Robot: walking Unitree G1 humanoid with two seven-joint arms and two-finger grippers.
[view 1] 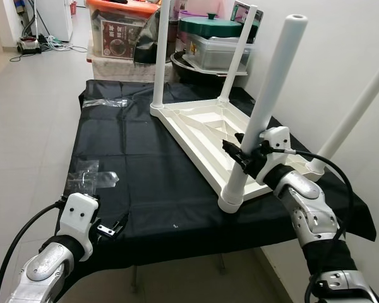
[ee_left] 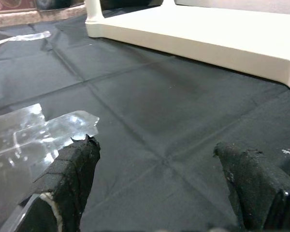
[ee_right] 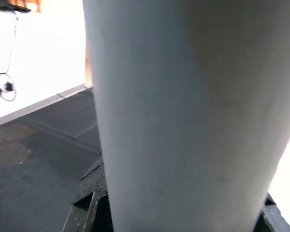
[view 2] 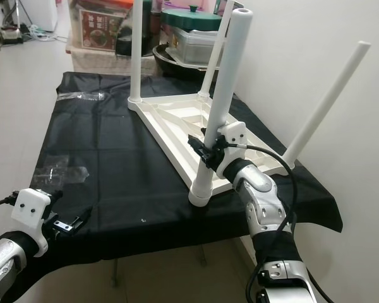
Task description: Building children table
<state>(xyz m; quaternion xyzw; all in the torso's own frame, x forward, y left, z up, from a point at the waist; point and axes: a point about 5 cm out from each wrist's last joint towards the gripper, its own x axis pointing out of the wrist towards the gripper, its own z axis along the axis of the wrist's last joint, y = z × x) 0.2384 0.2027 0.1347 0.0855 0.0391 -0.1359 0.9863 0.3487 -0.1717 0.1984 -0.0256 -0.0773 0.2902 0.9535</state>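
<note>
1. Since the white tabletop [view 1: 210,136] lies upside down on the black-covered desk [view 1: 132,183], toward its right edge, all four legs point upward, one at each corner of the tabletop.
2. The right gripper [view 1: 247,156] is closed around the near leg [view 1: 265,113], low on the shaft and a little above the socket at the tabletop's near corner; in the right wrist view the leg [ee_right: 183,116] sits between the black fingers.
3. The left gripper [view 1: 112,228] hovers near the desk's near edge, toward the left corner, its fingers [ee_left: 72,174] spread wide with nothing between them.
4. A crumpled clear plastic wrapper [view 1: 91,178] lies just beyond the left gripper, and a second clear wrapper [view 1: 107,102] lies near the desk's far left corner.
5. The step in hand appears to be seating or tightening this near leg in its socket; it leans slightly, so it may not be fully home, though I cannot tell from these views.
6. The next move likely calls for a firm hold while turning or pressing the leg straight down, keeping it square to the tabletop.
7. The idle left gripper could brace the tabletop's edge, because the tabletop might slide on the cloth under that force.
</note>
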